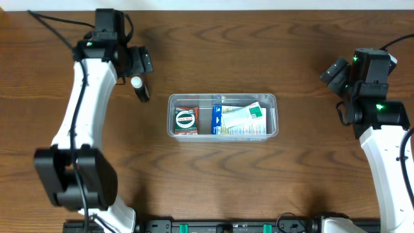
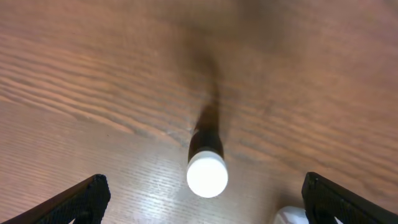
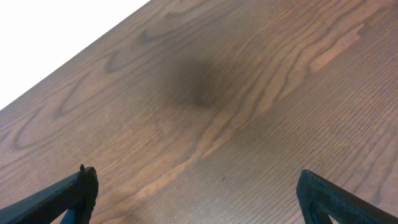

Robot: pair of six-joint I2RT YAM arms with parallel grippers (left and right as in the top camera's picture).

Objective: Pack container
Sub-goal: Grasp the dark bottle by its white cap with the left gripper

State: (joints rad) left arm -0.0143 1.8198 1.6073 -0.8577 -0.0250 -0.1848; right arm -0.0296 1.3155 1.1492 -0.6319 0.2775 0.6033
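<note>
The clear plastic container sits at the middle of the table, holding a red and green packet on its left and blue and green packets on its right. A black bottle with a white cap stands on the table to its left. My left gripper is open just beyond the bottle. In the left wrist view the white cap lies between the spread fingers, untouched. My right gripper is open and empty at the far right, over bare wood.
The dark wooden table fills the view. Its far edge meets a white surface in the right wrist view. A small white object shows at the bottom edge of the left wrist view.
</note>
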